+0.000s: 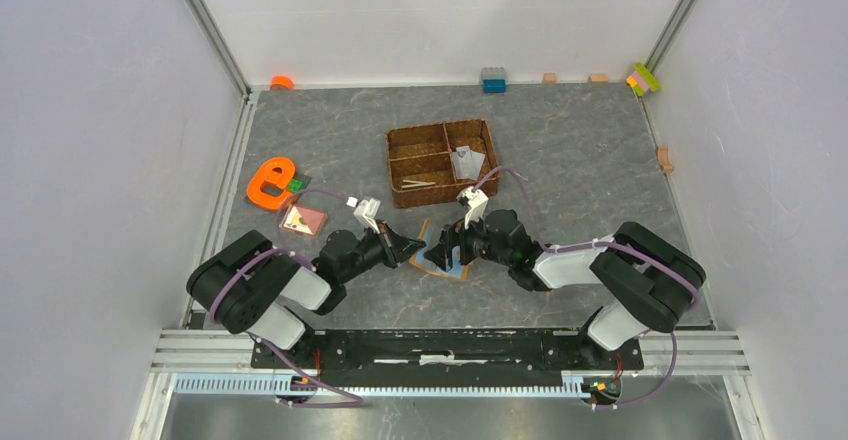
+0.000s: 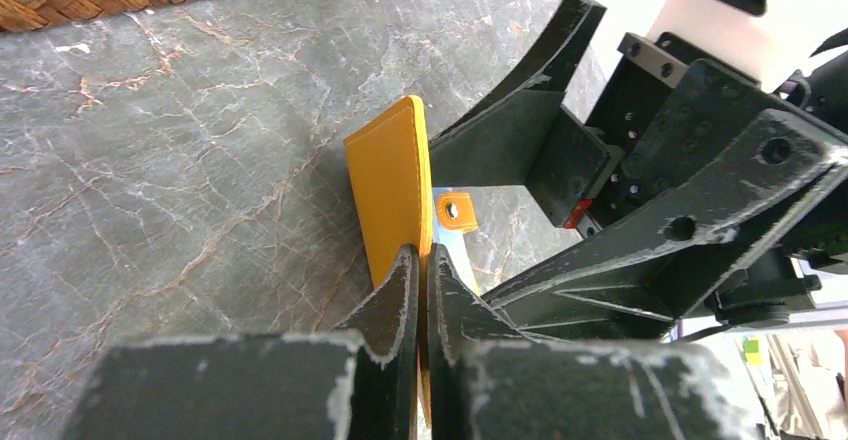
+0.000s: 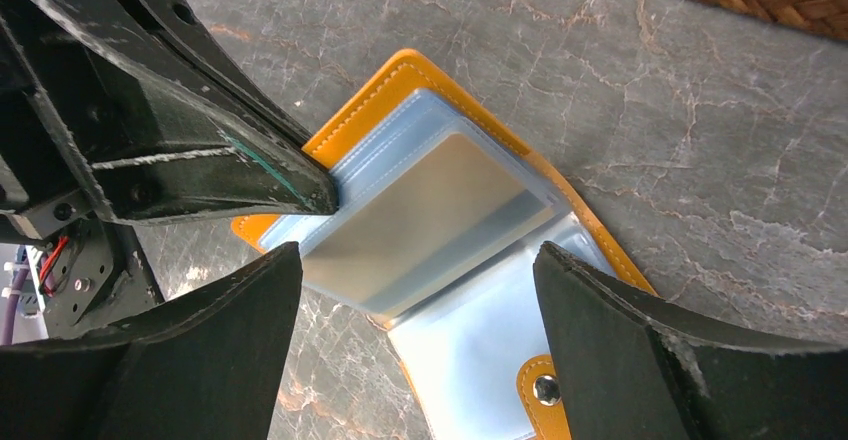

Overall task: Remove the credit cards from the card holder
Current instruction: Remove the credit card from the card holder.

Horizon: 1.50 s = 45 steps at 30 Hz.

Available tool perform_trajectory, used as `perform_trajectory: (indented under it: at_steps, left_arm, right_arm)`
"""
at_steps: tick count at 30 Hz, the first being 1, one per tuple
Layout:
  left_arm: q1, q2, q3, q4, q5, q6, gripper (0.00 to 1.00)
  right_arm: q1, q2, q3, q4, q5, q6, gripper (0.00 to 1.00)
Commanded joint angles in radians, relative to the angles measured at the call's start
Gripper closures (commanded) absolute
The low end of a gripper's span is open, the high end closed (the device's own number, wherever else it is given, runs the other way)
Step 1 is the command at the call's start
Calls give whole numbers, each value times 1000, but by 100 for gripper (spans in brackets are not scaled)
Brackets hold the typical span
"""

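The orange card holder (image 1: 440, 260) lies open on the marble table between both arms, its pale blue lining (image 3: 500, 330) facing up. My left gripper (image 2: 422, 255) is shut on the edge of its raised orange flap (image 2: 392, 185). My right gripper (image 3: 417, 260) hovers open over the lining, one finger on each side, holding nothing. A pale grey credit card (image 3: 430, 210) sits in a clear sleeve. The snap tab (image 3: 540, 390) lies by the right finger. A grey-white card (image 1: 465, 160) and thin beige sticks (image 1: 420, 185) lie in the woven tray.
The brown woven divided tray (image 1: 440, 128) stands just beyond the grippers. An orange e-shaped toy (image 1: 270, 182) and a pink tile (image 1: 303, 220) lie to the left. A blue brick (image 1: 493, 80) and coloured bricks (image 1: 643, 78) sit along the back wall.
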Motion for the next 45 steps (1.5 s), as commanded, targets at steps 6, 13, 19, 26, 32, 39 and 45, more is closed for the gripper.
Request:
perform_trajectory:
  at_steps: [6,13,19,26,32,39,45]
  left_arm:
    - [-13,-43,-3,22,-95,41,98]
    - [-23,-34,2,28,-96,41,98]
    - [-24,-58,-10,16,-119,44,98]
    - [-24,-148,-3,-145,-190,70,98]
    - [-24,-164,-7,-162,-206,70,98]
    - [-24,-159,1,-174,-187,75,98]
    - [-24,-112,11,-112,-125,72,97]
  right_arm:
    - [24,-59,8,47,60,-24,8]
    - [73,-15,94,-64,177,-42,8]
    - [95,-1,134,-167,293,-51,11]
    - [94,-65,90,-229,400,-63,12]
    - [94,-89,73,-234,421,-64,12]
    - [94,-32,107,-200,318,-73,25]
    - [94,-14,116,-169,265,-80,30]
